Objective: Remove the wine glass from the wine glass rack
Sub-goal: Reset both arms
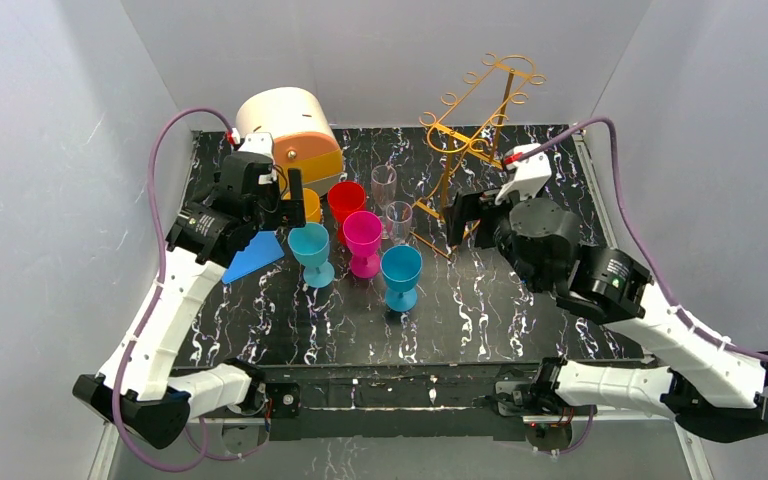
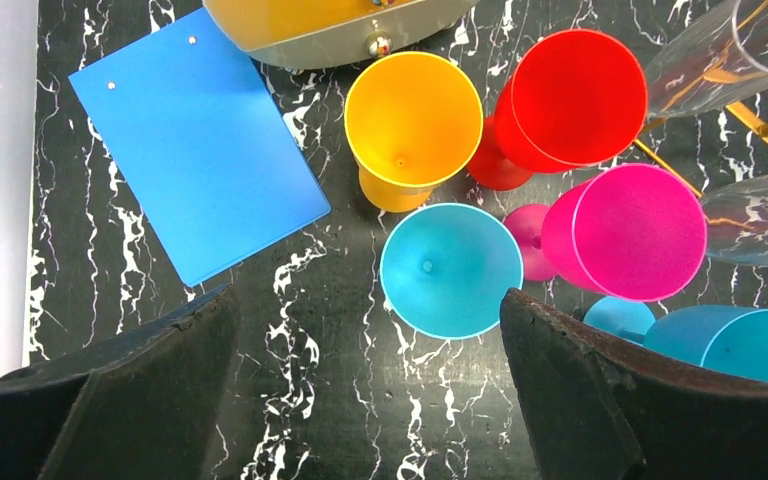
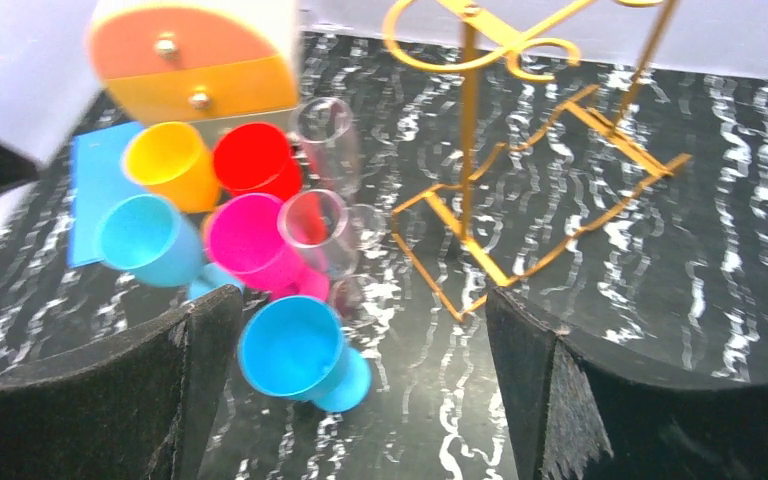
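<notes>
Two grippers stand spread and empty: the right gripper (image 3: 358,310) faces the golden-orange wire wine glass rack (image 3: 469,150), the left gripper (image 2: 365,315) hovers over coloured plastic goblets (image 2: 450,270). A clear wine glass (image 1: 398,216) stands on the black marbled table (image 1: 520,310), beside the rack's base.

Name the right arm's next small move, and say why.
Probably draw the right gripper straight back and up. Its jaws stand open with nothing between them, the wine glass rack shows no glass hanging, and a clear glass stands upright just ahead beside the rack's base, close to a cyan cup. A sideways sweep could knock them.
</notes>
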You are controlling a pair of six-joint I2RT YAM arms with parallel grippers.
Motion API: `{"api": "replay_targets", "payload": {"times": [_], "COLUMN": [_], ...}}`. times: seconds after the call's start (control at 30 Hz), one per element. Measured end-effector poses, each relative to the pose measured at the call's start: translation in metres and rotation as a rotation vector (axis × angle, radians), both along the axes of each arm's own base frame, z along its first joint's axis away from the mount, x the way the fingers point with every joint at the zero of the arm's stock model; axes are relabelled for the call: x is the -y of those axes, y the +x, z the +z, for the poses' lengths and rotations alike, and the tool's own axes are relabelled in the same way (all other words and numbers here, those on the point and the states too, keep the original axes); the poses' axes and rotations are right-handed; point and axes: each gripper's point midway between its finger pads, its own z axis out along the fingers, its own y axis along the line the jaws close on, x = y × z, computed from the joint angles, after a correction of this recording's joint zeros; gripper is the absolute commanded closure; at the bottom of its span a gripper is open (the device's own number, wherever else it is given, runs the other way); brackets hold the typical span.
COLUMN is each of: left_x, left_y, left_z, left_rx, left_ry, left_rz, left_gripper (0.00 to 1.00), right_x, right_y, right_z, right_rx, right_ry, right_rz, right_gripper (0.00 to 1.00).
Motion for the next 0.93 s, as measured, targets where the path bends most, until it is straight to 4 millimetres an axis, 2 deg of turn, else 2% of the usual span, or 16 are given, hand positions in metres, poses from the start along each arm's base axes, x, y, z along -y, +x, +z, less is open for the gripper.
{"api": "replay_targets", "payload": {"times": [0.07,0.13,0.2,0.3,0.43,0.5,0.57,0.67,0.93], "left_x": [0.001,0.001,0.001,-0.002,-0.008,-0.010,-0.011,-0.015,-0.027], "left_y": [0.001,0.002,0.002,0.003,0.004,0.005,0.007,0.008,0.006], "left_z": [0.002,0.003,0.003,0.004,0.006,0.012,0.019,0.027,0.044], "left_rx": [0.010,0.015,0.017,0.023,0.034,0.051,0.071,0.098,0.160], "left_ry": [-0.006,-0.014,-0.020,-0.022,-0.015,-0.022,-0.031,-0.038,-0.033], "left_rz": [0.002,0.006,0.014,0.041,0.087,0.109,0.127,0.156,0.218], "left_gripper": [0.02,0.02,0.02,0.02,0.02,0.02,0.02,0.02,0.02], "right_x": [0.014,0.033,0.067,0.119,0.170,0.186,0.188,0.177,0.158], "right_y": [0.010,0.029,0.061,0.095,0.117,0.121,0.122,0.118,0.095], "right_z": [-0.004,-0.007,-0.019,-0.036,-0.043,-0.042,-0.036,-0.027,0.018], "right_rx": [-0.011,-0.034,-0.086,-0.182,-0.277,-0.309,-0.315,-0.302,-0.157], "right_ry": [-0.024,-0.048,-0.084,-0.102,-0.043,-0.001,0.036,0.076,0.132], "right_rz": [-0.063,-0.146,-0.274,-0.419,-0.504,-0.515,-0.500,-0.439,-0.308], "right_gripper": [0.01,0.01,0.01,0.01,0.01,0.01,0.01,0.01,0.01]}}
